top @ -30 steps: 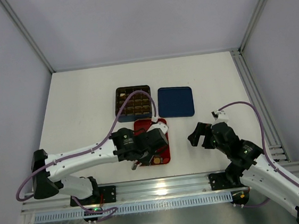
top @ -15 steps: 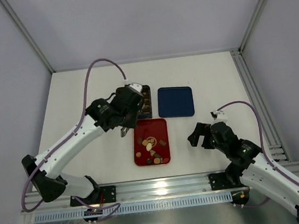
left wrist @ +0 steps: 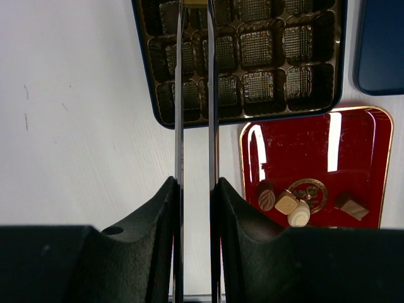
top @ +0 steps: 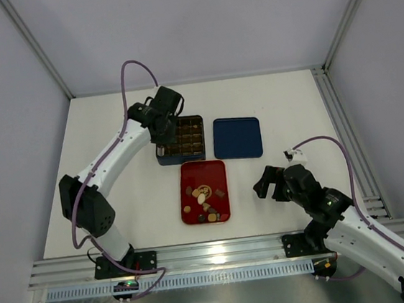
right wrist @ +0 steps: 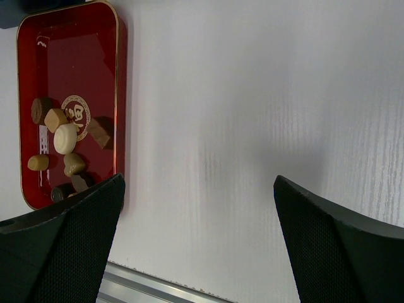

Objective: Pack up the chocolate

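The chocolate [top: 205, 198] is a small handful of bite-size pieces, dark brown, tan and cream. It lies loose in the near half of a red tray [top: 203, 172] in the middle of the white counter [top: 110, 168]. In the left wrist view the pieces [left wrist: 285, 203] are bunched in the tray [left wrist: 315, 142] beside a round gold emblem. In the right wrist view they [right wrist: 63, 139] are scattered along one side of it [right wrist: 69, 57].

Just beyond the tray sits a dark gridded box [top: 186, 140] with square cells, and a flat blue tray [top: 237, 137] lies to its right, close beside it. Both show in the left wrist view — the box [left wrist: 278, 57] and a corner of the blue tray [left wrist: 382, 44].

The left gripper [top: 164, 132] hangs over the left part of the box. Its long thin jaws run side by side with a narrow slit between them, and the tips [left wrist: 194, 5] are cut off by the frame's edge. A tan sliver shows there, but I cannot tell whether they are pinching anything.

The right gripper [top: 265, 184] hovers over bare counter to the right of the red tray — its jaws [right wrist: 199, 183] are spread wide and hold nothing.
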Robot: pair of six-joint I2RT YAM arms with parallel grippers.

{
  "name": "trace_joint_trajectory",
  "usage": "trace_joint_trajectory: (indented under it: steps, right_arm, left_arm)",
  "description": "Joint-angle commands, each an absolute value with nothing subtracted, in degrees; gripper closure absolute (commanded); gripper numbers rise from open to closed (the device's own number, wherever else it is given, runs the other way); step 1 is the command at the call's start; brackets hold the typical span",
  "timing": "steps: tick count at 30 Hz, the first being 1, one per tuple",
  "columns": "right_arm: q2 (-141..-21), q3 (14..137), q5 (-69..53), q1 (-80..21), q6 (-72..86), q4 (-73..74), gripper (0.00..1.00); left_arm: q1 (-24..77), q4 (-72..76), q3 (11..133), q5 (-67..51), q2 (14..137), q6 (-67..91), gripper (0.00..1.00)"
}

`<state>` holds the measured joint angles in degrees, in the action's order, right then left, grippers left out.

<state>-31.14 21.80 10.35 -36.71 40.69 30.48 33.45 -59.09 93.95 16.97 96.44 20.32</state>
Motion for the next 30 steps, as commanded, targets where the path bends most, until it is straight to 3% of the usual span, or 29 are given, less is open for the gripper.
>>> trace_joint_trajectory:
  steps: [1,30]
  right_arm:
    - [-30.94,24.17,10.99,-36.91,40.08,29.88,0.00]
    - [-31.64,24.79,10.90,-36.91,40.17,29.62,0.00]
  left_arm:
    - [32.35,-56.52,97.56,15.21,97.99,18.11,0.73]
    - [32.17,-58.18,96.95,14.15,97.12,17.49,0.61]
